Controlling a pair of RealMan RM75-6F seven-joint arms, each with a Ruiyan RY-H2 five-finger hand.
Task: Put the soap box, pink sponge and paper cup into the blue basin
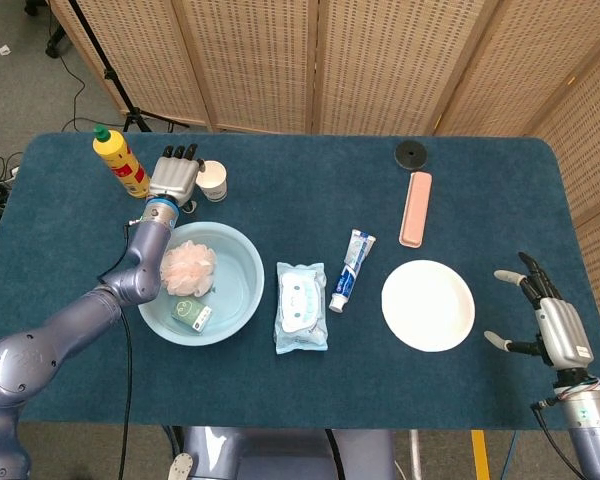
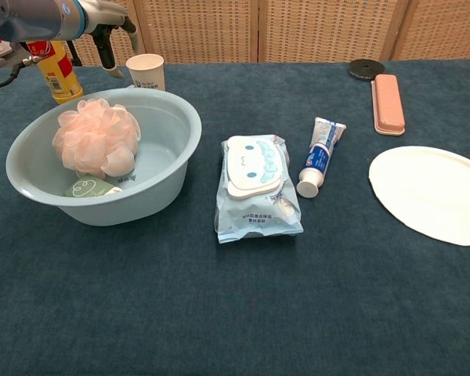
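At the table's left rear, one yellow squeeze bottle [image 1: 117,160] stands near the edge, and the left hand [image 1: 174,176] sits between it and the single paper cup [image 1: 213,180], fingers just beside the cup; whether they grip it cannot be told. One round blue basin [image 1: 242,252] of smooth plastic holds one fluffy pink sponge [image 1: 187,267] and one green soap box [image 1: 192,314]. Open cloth separates the soft wipes packet [image 1: 301,306], toothpaste tube [image 1: 352,270] and round white plate [image 1: 428,305] from the right hand [image 1: 550,325], fingers spread, empty, at the right edge.
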